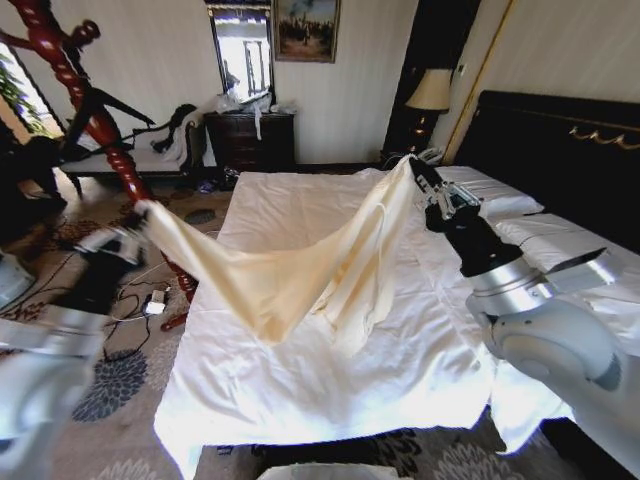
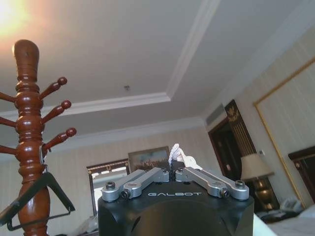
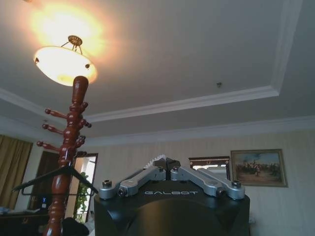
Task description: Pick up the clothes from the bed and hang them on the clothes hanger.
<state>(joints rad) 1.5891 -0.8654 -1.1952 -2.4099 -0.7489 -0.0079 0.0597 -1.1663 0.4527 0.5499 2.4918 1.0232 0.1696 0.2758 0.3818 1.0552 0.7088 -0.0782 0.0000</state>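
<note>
A bedroom with striped pale walls, a patterned carpet and a wide bed (image 1: pixel 300 370) under wrinkled white sheets is lying in front of the robot. The cream-yellow top (image 1: pixel 290 265) is hanging in the air above the mattress, stretched between the two arms like a slack hammock, its lowest fold sagging close to the sheet.

The left gripper (image 1: pixel 135 228) is holding one end out past the bed's left edge, over the carpet; in the left wrist view its fingers (image 2: pixel 174 173) are pressed together on a small tuft of pale cloth. The right gripper (image 1: pixel 420 178) is holding the other end higher up, over the bed toward the pillows, and in the right wrist view its fingers (image 3: pixel 165 167) are likewise closed, a sliver of pale fabric showing at the tips.

The top's long axis is running left to right across the robot's front. The black hanger (image 2: pixel 37 199) is hanging on the reddish wooden coat stand (image 1: pixel 95 110), which is standing off to the left, beyond the left gripper. So the left arm is the nearer one, and the garment would likely have to travel leftward and upward to reach it.
</note>
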